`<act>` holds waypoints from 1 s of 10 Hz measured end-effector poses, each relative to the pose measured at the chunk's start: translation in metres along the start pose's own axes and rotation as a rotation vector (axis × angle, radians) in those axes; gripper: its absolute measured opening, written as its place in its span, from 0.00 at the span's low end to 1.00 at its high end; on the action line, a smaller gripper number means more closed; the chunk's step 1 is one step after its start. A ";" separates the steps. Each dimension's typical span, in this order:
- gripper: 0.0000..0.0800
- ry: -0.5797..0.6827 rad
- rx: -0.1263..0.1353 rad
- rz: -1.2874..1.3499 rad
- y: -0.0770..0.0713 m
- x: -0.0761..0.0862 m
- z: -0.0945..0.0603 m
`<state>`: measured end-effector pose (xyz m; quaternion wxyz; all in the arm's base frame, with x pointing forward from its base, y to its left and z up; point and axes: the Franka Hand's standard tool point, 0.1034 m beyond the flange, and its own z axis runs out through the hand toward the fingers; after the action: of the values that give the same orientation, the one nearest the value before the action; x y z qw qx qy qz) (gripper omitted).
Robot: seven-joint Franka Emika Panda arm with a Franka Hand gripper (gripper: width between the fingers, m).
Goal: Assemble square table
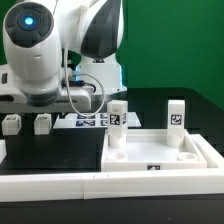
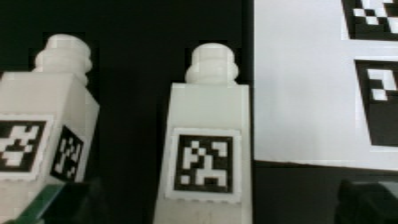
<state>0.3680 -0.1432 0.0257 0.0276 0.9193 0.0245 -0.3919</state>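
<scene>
Exterior view: we see the square tabletop slab (image 1: 150,150) up front w/ two mounted legs (image 1: 117,118) upright at its far corners. Two loose legs (image 1: 42,123) lie beside the marker board (image 1: 85,122).

Wrist view: gripper (image 2: 199,200) hangs over those spares, fingers wide and empty, prob. lining up a pick.

Four legs in the exterior view: a leg (image 1: 12,124) and a leg (image 1: 42,123) at the exterior view's left, a leg (image 1: 117,115) at centre, a leg (image 1: 176,113) at the exterior view's right. One slab (image 1: 150,148), one marker board (image 1: 88,121), one arm (image 1: 40,55). The wrist view shows two legs, and two tags (image 2: 377,88) on the board.
</scene>
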 end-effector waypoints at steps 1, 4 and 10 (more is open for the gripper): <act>0.81 -0.004 0.000 -0.001 -0.001 0.000 0.002; 0.81 -0.017 0.005 -0.009 -0.001 -0.003 0.009; 0.59 -0.018 -0.002 -0.017 -0.006 -0.004 0.017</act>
<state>0.3529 -0.1383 0.0166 0.0255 0.9154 0.0323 -0.4004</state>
